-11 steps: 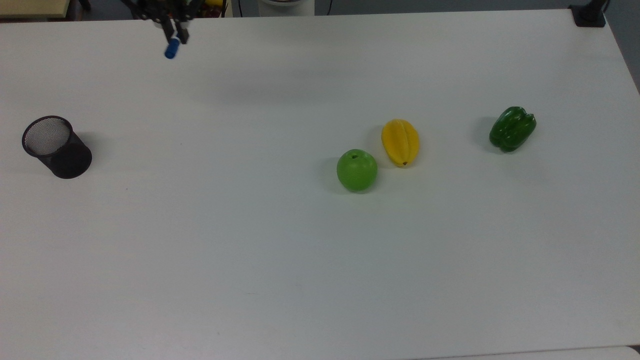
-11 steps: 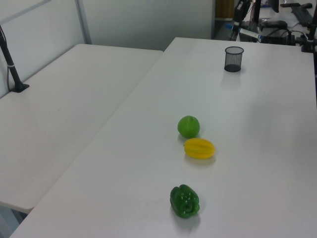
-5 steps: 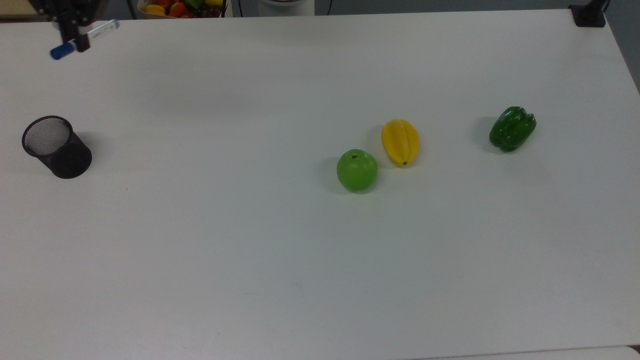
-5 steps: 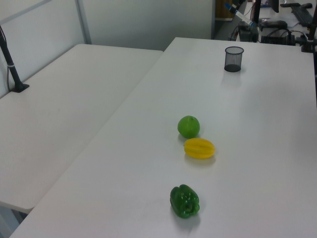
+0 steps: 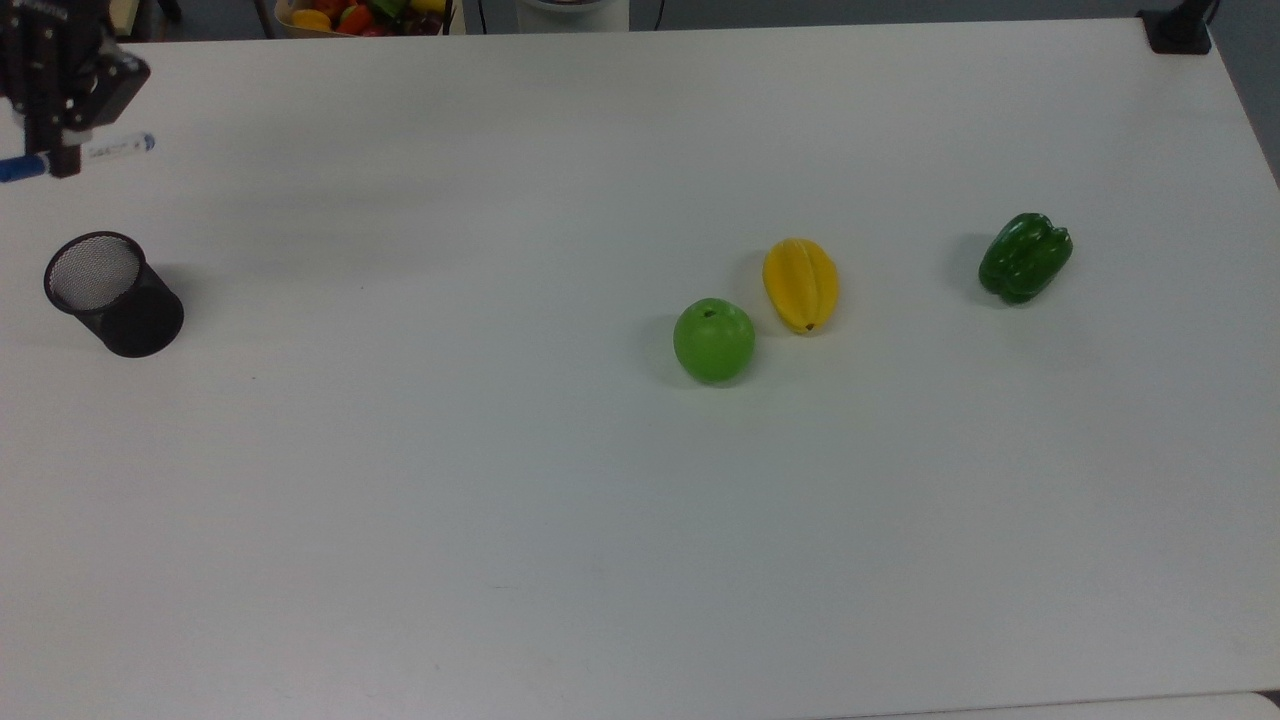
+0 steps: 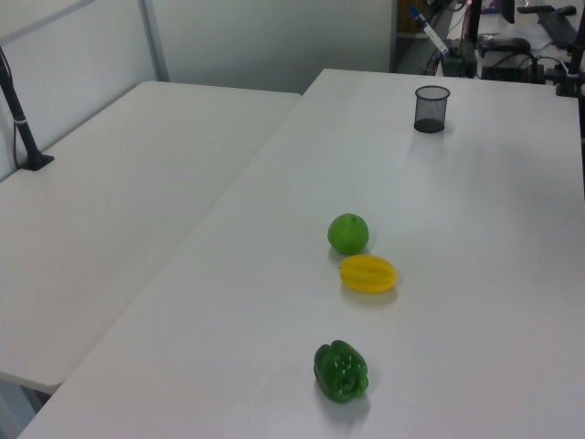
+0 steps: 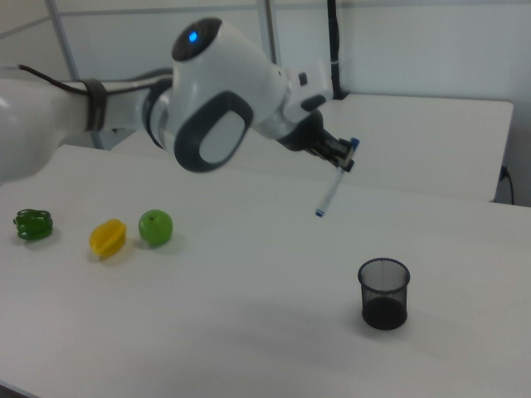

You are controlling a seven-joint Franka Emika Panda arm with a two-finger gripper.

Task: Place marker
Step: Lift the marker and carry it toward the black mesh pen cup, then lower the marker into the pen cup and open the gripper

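Claw [image 5: 55, 150] gripping the marker [image 5: 112, 149], shifted further toward the top view's left, nearer the mesh cup [image 5: 112, 293]

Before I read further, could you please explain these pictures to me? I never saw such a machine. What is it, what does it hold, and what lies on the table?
The big white machine is a robot arm. Its gripper has two jaws, shut on a white marker with a blue cap, held in the air. One picture looks down from above; two look from opposite ends of the table. On it stand a black mesh cup, a green apple, a yellow star fruit and a green bell pepper. The marker hangs beyond the cup, not yet inside it.
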